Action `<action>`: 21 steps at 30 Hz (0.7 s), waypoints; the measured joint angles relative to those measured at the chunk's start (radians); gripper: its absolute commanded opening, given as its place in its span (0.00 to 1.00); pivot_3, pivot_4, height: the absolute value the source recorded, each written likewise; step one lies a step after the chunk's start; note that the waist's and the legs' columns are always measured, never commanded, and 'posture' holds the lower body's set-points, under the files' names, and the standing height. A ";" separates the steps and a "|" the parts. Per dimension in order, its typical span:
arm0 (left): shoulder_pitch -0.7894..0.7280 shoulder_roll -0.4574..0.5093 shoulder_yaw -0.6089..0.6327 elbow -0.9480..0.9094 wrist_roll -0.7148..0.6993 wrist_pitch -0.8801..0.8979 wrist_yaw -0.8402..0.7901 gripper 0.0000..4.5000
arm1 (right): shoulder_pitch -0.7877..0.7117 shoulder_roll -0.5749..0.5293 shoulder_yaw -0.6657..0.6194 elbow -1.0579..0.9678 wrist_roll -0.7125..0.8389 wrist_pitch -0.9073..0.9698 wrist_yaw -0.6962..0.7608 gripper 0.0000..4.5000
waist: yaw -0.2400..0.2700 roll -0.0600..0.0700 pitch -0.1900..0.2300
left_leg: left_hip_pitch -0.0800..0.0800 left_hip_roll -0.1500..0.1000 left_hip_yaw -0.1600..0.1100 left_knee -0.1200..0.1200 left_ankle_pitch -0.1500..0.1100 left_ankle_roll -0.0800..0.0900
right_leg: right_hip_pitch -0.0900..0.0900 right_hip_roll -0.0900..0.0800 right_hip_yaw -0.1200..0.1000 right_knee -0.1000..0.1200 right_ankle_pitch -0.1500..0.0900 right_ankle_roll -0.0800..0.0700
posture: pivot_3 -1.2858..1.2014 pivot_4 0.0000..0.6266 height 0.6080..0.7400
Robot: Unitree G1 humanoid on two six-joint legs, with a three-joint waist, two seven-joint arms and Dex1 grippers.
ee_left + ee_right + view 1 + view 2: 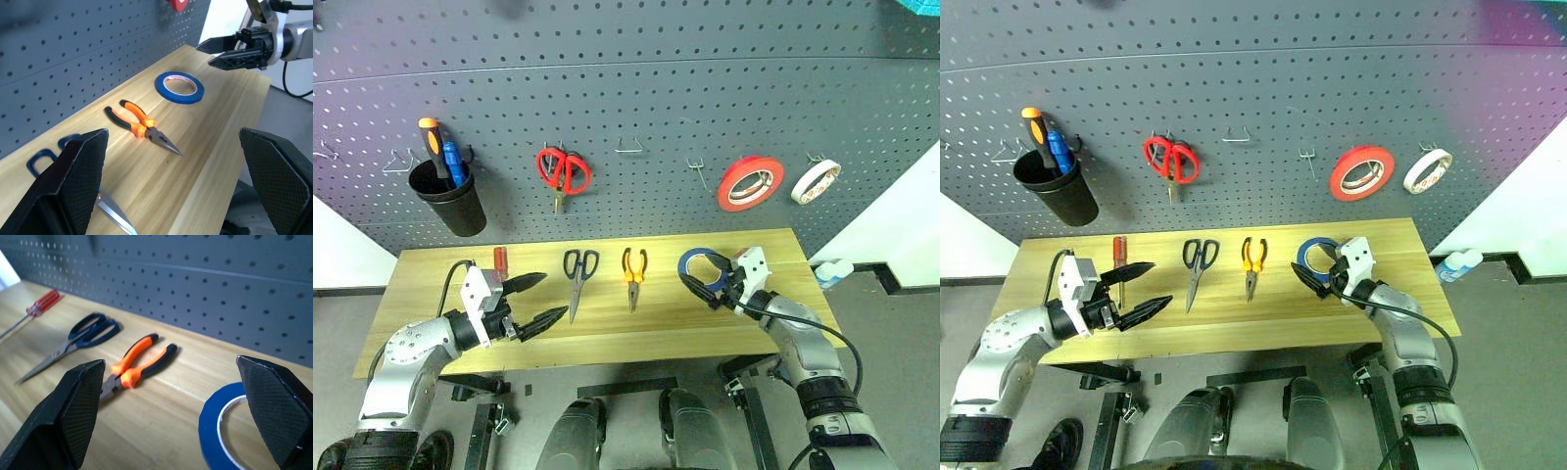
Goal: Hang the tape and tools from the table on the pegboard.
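Note:
On the light wood table [607,338], in front of the dark grey pegboard [636,88], lie a red-handled screwdriver [499,260], black-handled scissors [579,274], orange-and-black pliers [633,270] and a blue roll of tape [702,261], in a row from left to right. My left gripper [554,297] hovers open at the table's front left, between the screwdriver and the scissors, with nothing in it. Open as well, my right gripper [697,291] hangs just over the near edge of the tape [222,431] and points left, touching nothing I can see.
On the pegboard hang a black cup [450,204] with an orange and a blue screwdriver, red scissors [563,171], a red roll [750,183] and a white roll [817,181]. Bare wire hooks [631,147] stand between them. A bottle [833,272] sits beyond the table's right end.

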 measured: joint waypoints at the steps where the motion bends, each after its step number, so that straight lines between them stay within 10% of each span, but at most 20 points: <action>1: 0.002 0.000 0.000 -0.003 0.000 0.000 0.006 0.99 | -0.001 0.000 0.002 0.000 -0.006 0.000 -0.001 1.00 | 0.000 0.000 0.000 | 0.000 0.000 0.000 0.000 0.000 0.000 | 0.000 0.000 0.000 0.000 0.000 0.000 | 0.52 0.35 1.00; 21: 0.086 -0.029 0.005 -0.104 0.018 -0.025 0.115 0.99 | -0.108 -0.048 0.141 0.100 -0.223 0.068 -0.061 1.00 | 0.003 -0.001 0.006 | -0.001 0.000 0.000 -0.002 0.000 0.000 | -0.001 -0.001 0.000 -0.002 -0.003 0.003 | 0.53 0.36 1.00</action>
